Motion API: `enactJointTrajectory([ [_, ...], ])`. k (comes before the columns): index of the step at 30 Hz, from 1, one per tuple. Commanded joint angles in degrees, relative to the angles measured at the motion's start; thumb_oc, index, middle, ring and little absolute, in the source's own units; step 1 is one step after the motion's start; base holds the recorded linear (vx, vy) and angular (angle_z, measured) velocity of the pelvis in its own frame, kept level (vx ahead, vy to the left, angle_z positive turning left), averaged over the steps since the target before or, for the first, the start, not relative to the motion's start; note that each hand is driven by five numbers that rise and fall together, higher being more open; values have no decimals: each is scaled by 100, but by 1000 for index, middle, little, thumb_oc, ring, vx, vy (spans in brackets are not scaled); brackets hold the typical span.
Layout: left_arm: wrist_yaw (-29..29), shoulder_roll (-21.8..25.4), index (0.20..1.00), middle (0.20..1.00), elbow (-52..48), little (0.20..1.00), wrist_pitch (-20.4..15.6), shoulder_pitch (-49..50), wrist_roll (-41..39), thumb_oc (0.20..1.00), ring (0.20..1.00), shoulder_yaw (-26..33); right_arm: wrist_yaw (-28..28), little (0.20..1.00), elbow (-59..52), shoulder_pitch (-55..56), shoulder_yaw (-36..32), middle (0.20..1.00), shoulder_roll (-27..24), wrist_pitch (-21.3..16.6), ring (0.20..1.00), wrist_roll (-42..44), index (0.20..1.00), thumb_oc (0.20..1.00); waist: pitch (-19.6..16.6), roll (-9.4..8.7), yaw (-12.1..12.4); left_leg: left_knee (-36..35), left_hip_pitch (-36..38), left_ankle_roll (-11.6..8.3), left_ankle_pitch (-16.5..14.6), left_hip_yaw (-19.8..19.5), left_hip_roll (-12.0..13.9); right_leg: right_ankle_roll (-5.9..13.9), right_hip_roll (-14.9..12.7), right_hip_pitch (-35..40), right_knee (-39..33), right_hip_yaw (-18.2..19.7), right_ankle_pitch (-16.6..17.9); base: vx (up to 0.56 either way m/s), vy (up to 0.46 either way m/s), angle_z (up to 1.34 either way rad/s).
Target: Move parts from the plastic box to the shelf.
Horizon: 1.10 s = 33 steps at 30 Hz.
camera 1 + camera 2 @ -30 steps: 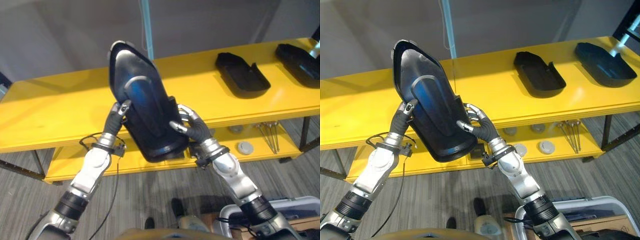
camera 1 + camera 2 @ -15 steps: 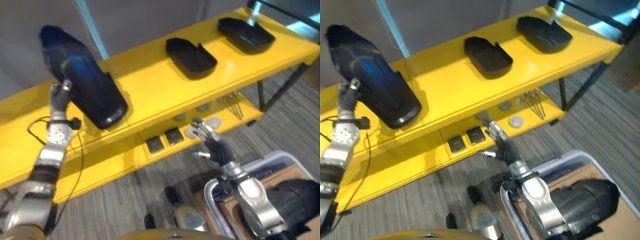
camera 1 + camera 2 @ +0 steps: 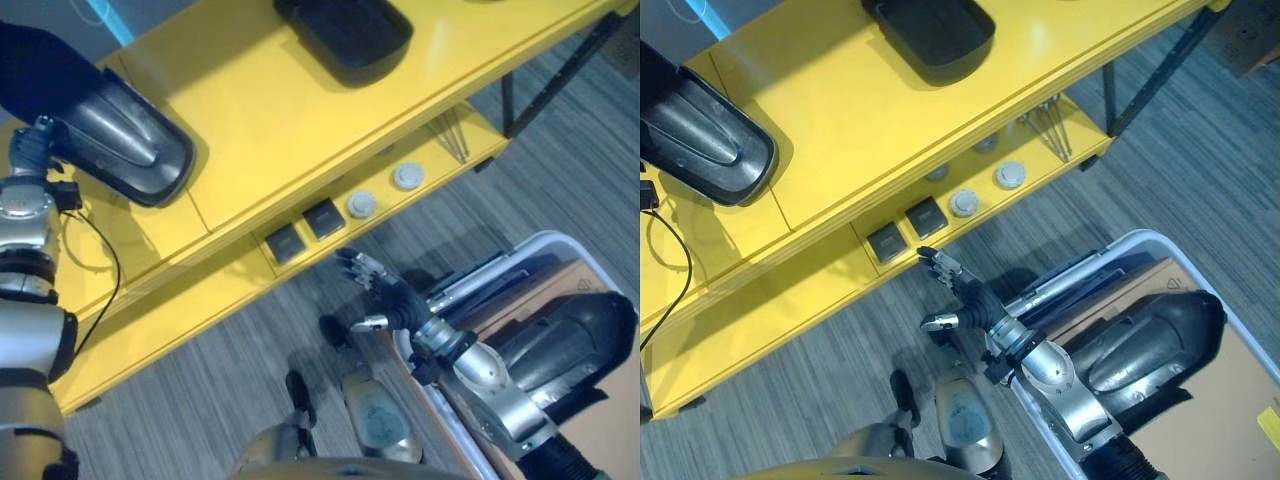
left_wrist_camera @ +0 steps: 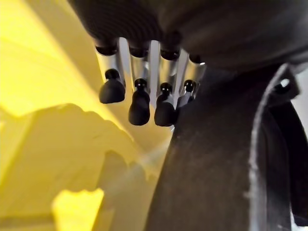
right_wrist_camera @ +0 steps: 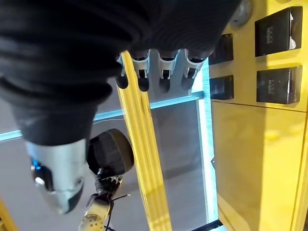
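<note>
Part [image 3: 120, 135] lying on yellow shelf [image 3: 300, 110] top near its front edge; left hand [image 3: 35, 140] at its end, fingers [image 4: 139, 103] still closed on it; right hand [image 3: 965, 295] spread, empty, by plastic box [image 3: 1080, 270]; risk: withdrawing left arm could drag part off.

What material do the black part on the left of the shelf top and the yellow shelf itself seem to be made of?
The black part looks like moulded plastic with a semi-gloss finish: smooth curves and soft grey highlights along its raised ridge. The yellow shelf looks like painted board or metal; its flat, even surface carries a faint sheen, but the core material cannot be told.
</note>
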Motion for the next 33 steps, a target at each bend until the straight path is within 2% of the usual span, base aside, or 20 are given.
enactJointTrajectory([
  [1,-127,988,200,200,-93,200,-178,-12,315,200,200,-174,98,1000,-5,-12,-139,1000,27,-318,1000,-83,1000,1000,-340,-160,168,-2,-317,-125,150,-272,215,387,-192,700,188,209,-1114,0,0,0],
  [2,-209,1201,200,200,-114,200,-169,49,434,200,200,-211,114,1000,-14,-27,-133,1000,15,-329,1000,-77,1000,1000,-320,-158,225,-2,-332,-126,152,-299,213,379,-191,698,172,193,-1122,25,-8,4],
  [4,-281,1297,200,200,-124,200,-159,60,547,200,200,-288,138,1000,-22,-33,-131,1000,12,-337,1000,-71,1000,1000,-321,-160,242,-2,-346,-122,157,-320,212,380,-193,693,169,181,-1125,13,-2,4],
  [5,-408,1540,200,200,-122,200,-149,120,900,200,200,-415,193,1000,-19,-16,-142,1000,-4,-358,1000,-65,1000,1000,-321,-152,290,-2,-357,-118,161,-346,215,382,-199,688,163,164,-1128,16,10,6],
  [9,-350,1854,200,200,-137,200,-235,110,1564,200,200,-608,259,1000,-5,2,-124,1000,25,-409,1000,-53,1000,1000,-322,-161,355,-2,-380,-122,166,-389,205,392,-221,685,143,118,-1125,12,15,11],
  [21,-257,1843,200,200,-93,200,-302,-34,2716,200,200,-1222,274,1000,-36,1,-109,1000,42,-552,1000,-56,1000,1000,-162,-293,363,-2,-572,-108,192,-428,180,424,-227,539,114,135,-1046,-5,17,6],
  [32,66,1668,200,200,159,200,-227,-269,3291,200,200,-1496,166,1000,36,75,-57,1000,108,-600,1000,-15,1000,1000,97,-478,319,-2,-844,-89,236,-368,169,453,-180,306,64,203,-920,-17,7,-5],
  [33,257,1617,485,485,174,485,-199,-354,3372,485,485,-1538,141,1000,82,84,-9,1000,131,-603,1000,-41,1000,1000,121,-476,321,-2,-857,-85,237,-372,154,454,-186,299,58,198,-918,0,0,0],
])
